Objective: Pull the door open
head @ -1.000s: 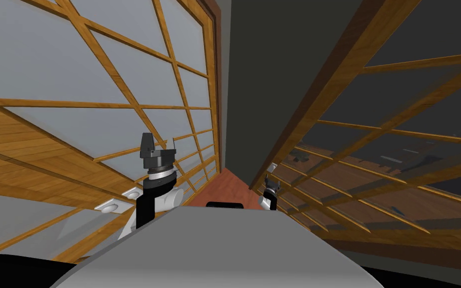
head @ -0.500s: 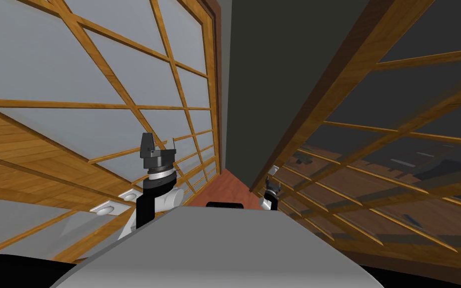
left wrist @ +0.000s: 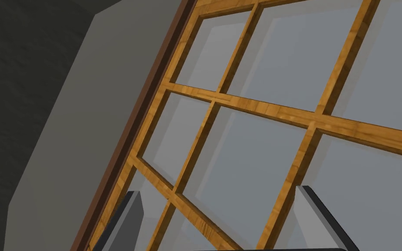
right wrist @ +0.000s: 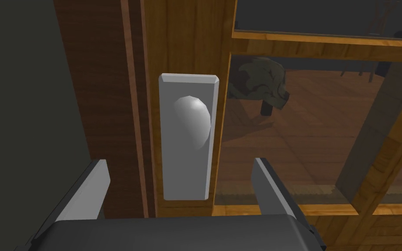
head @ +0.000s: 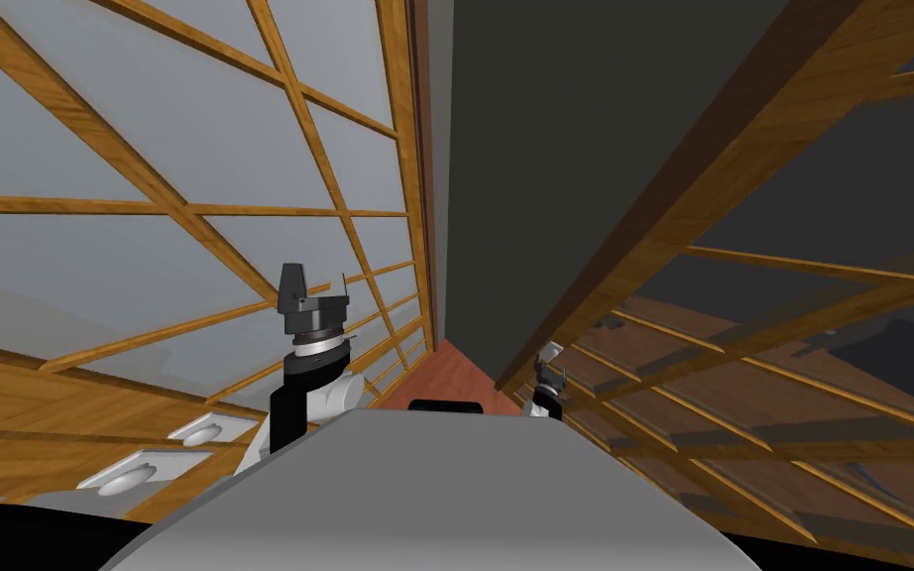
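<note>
A wooden glazed door (head: pixel 713 178) slants along my right side. Its grey knob (right wrist: pixel 192 122) sits on a grey plate (right wrist: pixel 189 174) fixed to the door's wooden stile (right wrist: pixel 187 39). My right gripper (right wrist: pixel 178 187) is open just short of the knob, with one finger (right wrist: pixel 86 191) over the dark brown frame and the other over the glass. In the head view the right gripper (head: pixel 547 375) is just below the small plate (head: pixel 550 349). My left gripper (head: pixel 318 289) is raised and open, facing another glazed wooden door (left wrist: pixel 257 109), holding nothing.
The left-hand glazed door (head: pixel 197 208) carries two grey handle plates (head: pixel 197 429) low down. A dark wall (head: pixel 544 149) and a strip of reddish floor (head: pixel 445 372) lie between the two doors. Through the right door's glass a wooden floor with a dark heap (right wrist: pixel 261 83) shows.
The whole head view has shifted, so I have moved: both doors loom larger and the left door's plates slid down-left. The right gripper stays by the knob plate. The left arm has kept its pose.
</note>
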Robot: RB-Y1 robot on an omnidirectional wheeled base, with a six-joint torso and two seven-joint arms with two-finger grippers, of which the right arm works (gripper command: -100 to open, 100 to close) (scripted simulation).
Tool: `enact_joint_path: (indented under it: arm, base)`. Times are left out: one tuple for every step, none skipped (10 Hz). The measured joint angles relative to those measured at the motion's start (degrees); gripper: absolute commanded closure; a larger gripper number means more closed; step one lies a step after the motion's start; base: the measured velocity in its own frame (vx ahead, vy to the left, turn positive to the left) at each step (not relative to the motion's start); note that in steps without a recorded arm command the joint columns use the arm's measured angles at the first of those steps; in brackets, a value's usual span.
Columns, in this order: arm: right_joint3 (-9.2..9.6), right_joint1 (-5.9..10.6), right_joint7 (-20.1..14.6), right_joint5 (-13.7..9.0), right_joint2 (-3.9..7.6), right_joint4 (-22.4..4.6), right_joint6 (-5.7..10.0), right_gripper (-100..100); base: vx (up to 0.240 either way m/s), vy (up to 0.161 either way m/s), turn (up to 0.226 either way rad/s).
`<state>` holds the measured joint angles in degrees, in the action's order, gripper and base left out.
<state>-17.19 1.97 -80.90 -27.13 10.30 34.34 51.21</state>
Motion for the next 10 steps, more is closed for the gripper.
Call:
enact_joint_path:
  arm:
    - [0.37,0.01,-1.6,0.2,1.23,-1.8,0.83,-100]
    - [0.42,-0.76,-2.2,0.2,1.5,-0.8,0.59,-100]
    - [0.66,-1.71,-3.3,0.3,2.54,-0.4,0.13,-100]
    - [0.98,-1.92,-4.6,0.4,3.35,-1.6,0.69,-100]
    - [1.17,-2.6,-5.5,0.5,3.88,-1.4,0.86,-100]
    - [1.49,-2.94,-6.7,0.7,4.75,-2.2,1.17,-100]
    - [1.81,-4.64,-7.7,0.8,4.95,-1.2,0.94,-100]
    - [1.81,-5.01,-7.8,0.8,4.92,-1.0,0.88,100]
    - [1.95,-4.78,-7.8,0.9,4.75,-1.1,1.01,100]
    - [1.8,-4.73,-7.7,0.8,4.93,-1.1,1.03,100]
  base:
    - [0.099,-0.007,-0.002]
    - [0.123,-0.014,-0.015]
    - [0.149,-0.036,-0.015]
    - [0.181,-0.024,-0.004]
    - [0.176,-0.006,-0.015]
    - [0.147,0.007,-0.029]
    - [0.047,0.013,-0.038]
    - [-0.024,0.017,0.035]
    - [-0.024,-0.004,-0.011]
    - [-0.012,-0.007,0.012]
